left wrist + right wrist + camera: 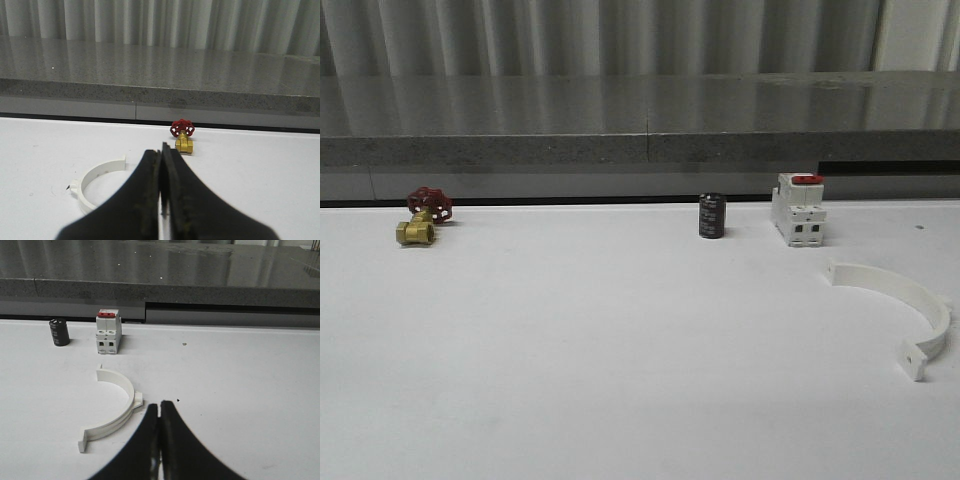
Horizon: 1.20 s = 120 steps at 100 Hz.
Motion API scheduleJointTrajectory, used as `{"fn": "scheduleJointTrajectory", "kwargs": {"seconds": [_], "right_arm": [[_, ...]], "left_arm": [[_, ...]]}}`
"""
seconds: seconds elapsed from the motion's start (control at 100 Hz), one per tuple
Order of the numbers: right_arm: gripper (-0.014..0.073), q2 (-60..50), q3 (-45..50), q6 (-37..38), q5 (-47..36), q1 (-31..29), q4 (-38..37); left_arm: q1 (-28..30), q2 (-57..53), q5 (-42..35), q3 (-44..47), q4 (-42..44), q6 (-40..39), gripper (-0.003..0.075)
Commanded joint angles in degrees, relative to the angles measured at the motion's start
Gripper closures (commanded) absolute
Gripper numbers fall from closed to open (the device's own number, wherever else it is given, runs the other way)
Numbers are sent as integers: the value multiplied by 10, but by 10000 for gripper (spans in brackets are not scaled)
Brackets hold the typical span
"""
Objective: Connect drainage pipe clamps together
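One white half-ring drainage pipe clamp (910, 305) lies flat at the table's right side, and the right wrist view has it (120, 410) just beside my right gripper (159, 406), whose black fingers are shut with nothing between them. A second white clamp half (95, 182) lies on the table in the left wrist view, close beside my left gripper (161, 150), also shut and empty. Part of that clamp is hidden behind the left fingers.
A brass valve with a red handwheel (423, 215) sits at the far left near the back. A black cylinder (711, 216) and a white boxy switch with a red top (798, 208) stand at the back right. A grey ledge (640, 150) borders the table's far edge.
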Motion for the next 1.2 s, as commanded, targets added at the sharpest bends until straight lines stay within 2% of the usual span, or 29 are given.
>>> {"fn": "scheduleJointTrajectory", "kwargs": {"seconds": [0.0,0.24,0.36,0.64,0.97,1.04,1.19], "right_arm": [[662,-10,-9,-5,-47,-3,0],[662,-10,-9,-5,-47,-3,0],[662,-10,-9,-5,-47,-3,0],[662,-10,-9,-5,-47,-3,0],[662,-10,-9,-5,-47,-3,0],[662,-10,-9,-5,-47,-3,0],[662,-10,-9,-5,-47,-3,0]], "left_arm": [[2,-15,-47,25,-4,-3,741],[2,-15,-58,20,-4,-3,741],[2,-14,-61,-13,-4,-3,741],[2,86,71,-200,11,-3,741],[2,316,340,-421,28,-3,741],[2,349,365,-440,27,-3,741],[2,394,366,-445,26,-3,741]]}}
